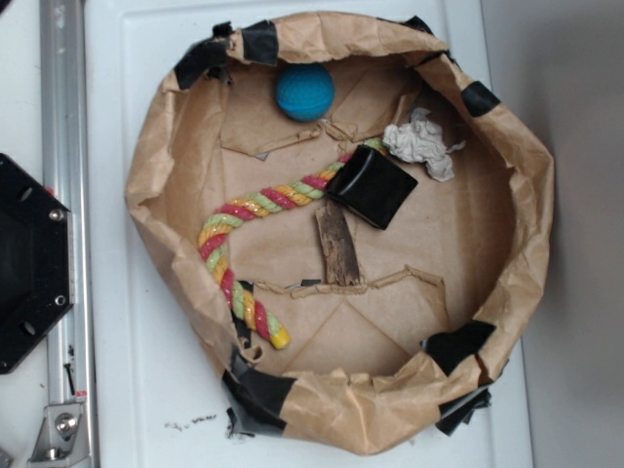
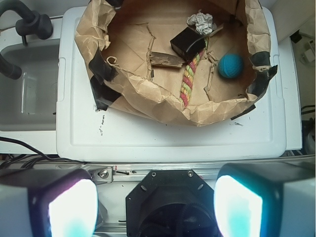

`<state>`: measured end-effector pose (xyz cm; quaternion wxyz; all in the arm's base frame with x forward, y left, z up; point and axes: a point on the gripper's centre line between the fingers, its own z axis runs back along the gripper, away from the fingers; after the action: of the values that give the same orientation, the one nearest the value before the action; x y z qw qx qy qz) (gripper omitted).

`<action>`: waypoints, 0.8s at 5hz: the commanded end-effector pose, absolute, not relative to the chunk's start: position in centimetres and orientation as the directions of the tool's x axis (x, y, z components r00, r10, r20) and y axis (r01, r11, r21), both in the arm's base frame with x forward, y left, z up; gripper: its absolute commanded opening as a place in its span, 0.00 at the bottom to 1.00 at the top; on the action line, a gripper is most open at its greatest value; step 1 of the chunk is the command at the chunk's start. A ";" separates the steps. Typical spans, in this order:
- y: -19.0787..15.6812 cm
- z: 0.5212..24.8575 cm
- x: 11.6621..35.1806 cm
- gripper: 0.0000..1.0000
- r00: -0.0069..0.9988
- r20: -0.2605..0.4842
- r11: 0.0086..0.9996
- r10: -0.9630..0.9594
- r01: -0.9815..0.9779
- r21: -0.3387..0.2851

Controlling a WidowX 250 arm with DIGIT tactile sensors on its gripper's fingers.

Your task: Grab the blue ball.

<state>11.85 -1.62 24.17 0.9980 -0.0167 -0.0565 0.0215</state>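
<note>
The blue ball (image 1: 305, 92) is a small teal, dimpled ball lying on the floor of a brown paper basin (image 1: 156, 156), near its far rim. In the wrist view the ball (image 2: 231, 65) rests at the right side of the basin (image 2: 148, 94). My gripper (image 2: 155, 205) hangs open well back from the basin, over the black robot base, with nothing between its glowing fingers (image 2: 71, 210). The gripper does not show in the exterior view.
Inside the basin lie a red, yellow and green rope (image 1: 244, 234), a glossy black square pad (image 1: 371, 185), a wood strip (image 1: 336, 246) and crumpled white paper (image 1: 421, 141). The basin sits on a white lid (image 2: 173, 138). The black base (image 1: 29, 263) and a metal rail (image 1: 63, 195) stand left.
</note>
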 end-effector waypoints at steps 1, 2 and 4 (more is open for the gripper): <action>-1.6 24.2 11.8 1.00 0.993 0.112 0.999 0.045 -0.041 -0.036; -0.4 22.2 15.9 1.00 0.989 -0.034 0.985 0.146 -0.149 -0.083; 2.3 17.8 21.2 1.00 0.827 0.180 0.846 0.532 -0.509 -0.160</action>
<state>21.10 1.37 16.67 0.9545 -0.0456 -0.0985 0.2778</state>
